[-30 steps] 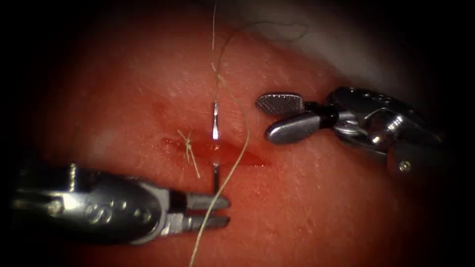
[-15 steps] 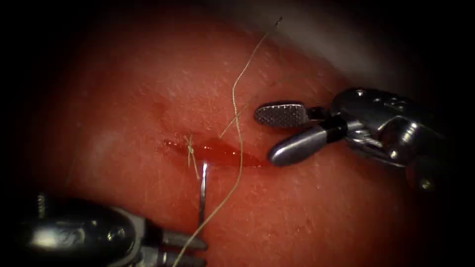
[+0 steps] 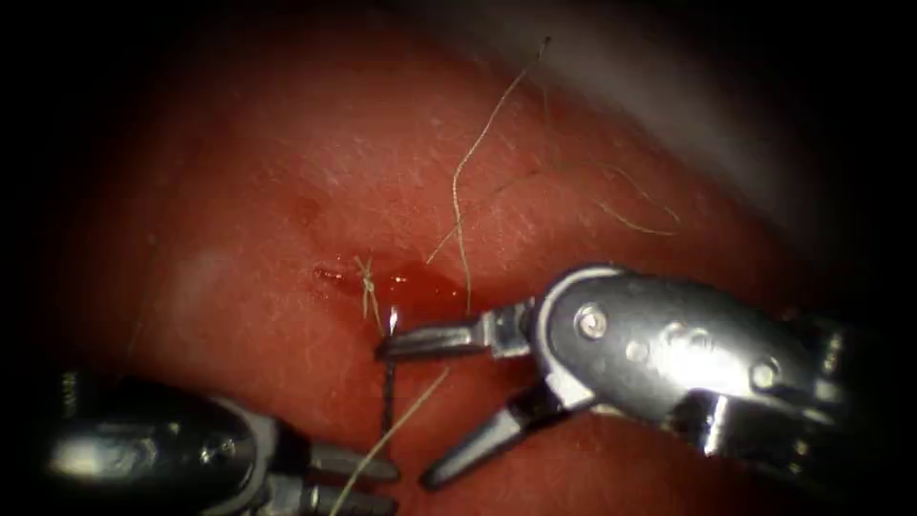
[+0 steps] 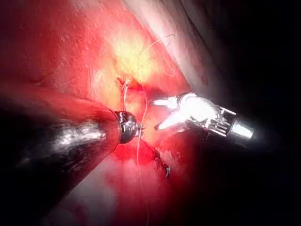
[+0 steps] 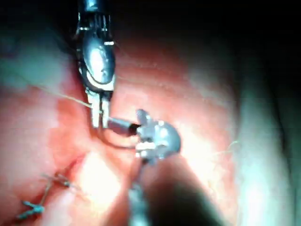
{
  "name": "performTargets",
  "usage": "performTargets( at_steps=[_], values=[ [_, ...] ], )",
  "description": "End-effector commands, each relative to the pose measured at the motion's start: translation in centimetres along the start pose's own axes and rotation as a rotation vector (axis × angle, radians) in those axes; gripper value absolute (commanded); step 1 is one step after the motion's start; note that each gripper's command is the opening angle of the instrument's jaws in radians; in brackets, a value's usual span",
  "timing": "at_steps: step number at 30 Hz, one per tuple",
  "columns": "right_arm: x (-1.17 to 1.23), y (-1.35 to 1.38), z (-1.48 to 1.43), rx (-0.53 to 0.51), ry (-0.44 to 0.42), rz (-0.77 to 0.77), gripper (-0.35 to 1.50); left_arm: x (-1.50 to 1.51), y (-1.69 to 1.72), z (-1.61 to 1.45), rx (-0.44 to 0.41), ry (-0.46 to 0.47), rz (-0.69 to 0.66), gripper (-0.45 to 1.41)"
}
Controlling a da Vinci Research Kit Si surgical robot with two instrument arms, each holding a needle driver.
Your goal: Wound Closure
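The tissue [image 3: 287, 172] has a short cut [image 3: 420, 287] wet with red fluid, with a tied knot [image 3: 366, 282] near its left end. My left tool [image 3: 368, 483] is in front of the cut, shut on the lower end of the curved needle [image 3: 390, 382]. The needle stands at the cut's near edge, thread end up just below the knot. My right tool [image 3: 403, 413] has its jaws wide open, the upper one touching the needle near its thread end. Thread [image 3: 458, 191] trails from the cut's far side and passes the left tool. The right wrist view shows the needle [image 5: 115, 142] arcing between both tools.
Loose thread [image 3: 630, 215] curls on the tissue right of the cut. A pale cloth edge [image 3: 688, 105] borders the tissue at the back right. In the right wrist view, earlier stitches [image 5: 47, 188] lie further along the cut.
The left tool drew the needle out of the tissue toward the front, thread following. The right tool swung from right of the cut down to the needle, jaws open.
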State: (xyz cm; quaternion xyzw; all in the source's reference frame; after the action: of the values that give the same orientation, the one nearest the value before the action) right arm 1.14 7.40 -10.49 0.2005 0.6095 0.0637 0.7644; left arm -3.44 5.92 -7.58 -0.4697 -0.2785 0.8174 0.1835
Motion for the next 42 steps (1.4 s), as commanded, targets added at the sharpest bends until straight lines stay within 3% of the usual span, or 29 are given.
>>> performTargets(
  at_steps=[1,2,3,5,12,26,31,32,33,35,38,40,42],
  values=[
    [-0.04,0.10,0.03,-0.009,-0.020,-0.035,0.44,-0.05,0.00,0.07,-0.001,-0.005,-0.001,-0.35],
    [-0.04,0.10,0.03,-0.009,-0.020,-0.035,0.44,-0.05,0.00,0.07,-0.001,-0.005,-0.001,-0.35],
    [-0.07,0.10,0.04,0.006,-0.048,-0.062,0.07,-0.04,0.00,0.07,-0.001,-0.005,-0.001,-0.35],
    [-0.14,0.06,0.07,0.068,-0.124,-0.105,-0.35,-0.04,0.00,0.06,-0.002,-0.005,-0.007,-0.35],
    [-0.41,-0.03,0.17,0.189,-0.242,-0.155,-0.35,0.03,0.01,0.00,0.002,-0.002,-0.006,-0.35],
    [-0.45,-0.26,-0.16,0.263,-0.285,-0.123,-0.35,0.18,0.02,-0.15,0.031,0.007,0.027,-0.35],
    [-0.40,-0.20,-0.07,0.188,-0.299,-0.110,-0.35,0.25,0.07,-0.16,0.038,0.007,0.032,-0.35],
    [-0.38,-0.21,0.04,0.181,-0.300,-0.108,-0.06,0.28,0.10,-0.13,0.041,0.008,0.040,-0.35],
    [-0.38,-0.21,0.04,0.181,-0.300,-0.108,-0.06,0.28,0.10,-0.13,0.041,0.008,0.040,-0.35],
    [-0.37,-0.22,0.16,0.171,-0.282,-0.100,-0.32,0.35,0.13,-0.15,0.039,0.010,0.051,-0.35],
    [-0.31,-0.15,0.21,0.121,-0.232,-0.086,-0.35,0.53,0.24,-0.24,0.044,0.013,0.071,-0.35],
    [-0.26,-0.13,0.13,0.114,-0.231,-0.081,-0.35,0.66,0.34,-0.30,0.057,-0.010,0.088,-0.35],
    [-0.20,-0.11,-0.19,0.095,-0.227,-0.072,-0.35,0.99,0.59,-0.38,0.099,-0.066,0.187,-0.35]
  ],
)
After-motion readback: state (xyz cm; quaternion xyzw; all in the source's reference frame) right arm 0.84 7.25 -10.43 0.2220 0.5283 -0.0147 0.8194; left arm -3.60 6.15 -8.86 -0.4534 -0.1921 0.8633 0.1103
